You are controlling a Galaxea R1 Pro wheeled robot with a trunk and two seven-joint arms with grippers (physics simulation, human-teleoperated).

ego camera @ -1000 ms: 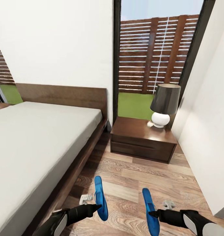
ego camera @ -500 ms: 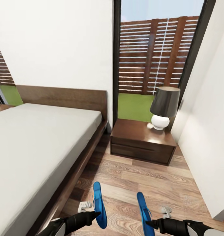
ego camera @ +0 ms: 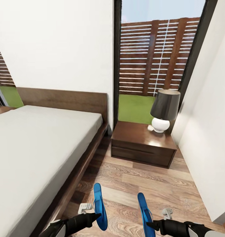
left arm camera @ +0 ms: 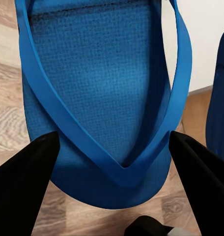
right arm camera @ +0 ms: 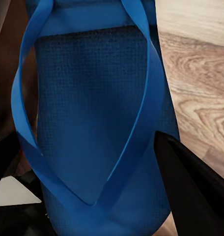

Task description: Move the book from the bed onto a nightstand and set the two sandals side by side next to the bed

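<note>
Head view | left hand (ego camera: 98, 215) grasping sandal (ego camera: 100, 205) | right hand (ego camera: 148, 226) grasping second sandal (ego camera: 144, 210)

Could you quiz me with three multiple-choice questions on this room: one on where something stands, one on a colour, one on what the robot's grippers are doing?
1. The lamp stands on:
A. the bed
B. the nightstand
C. the floor

2. The sandals are:
A. blue
B. red
C. white

3. The sandals are:
A. lying flat on the floor
B. on the bed
C. held on edge, one at each gripper

Answers:
1 B: its white base rests on the nightstand.
2 A: the left sandal and right sandal are bright blue.
3 C: the left gripper and right gripper meet them.
</note>
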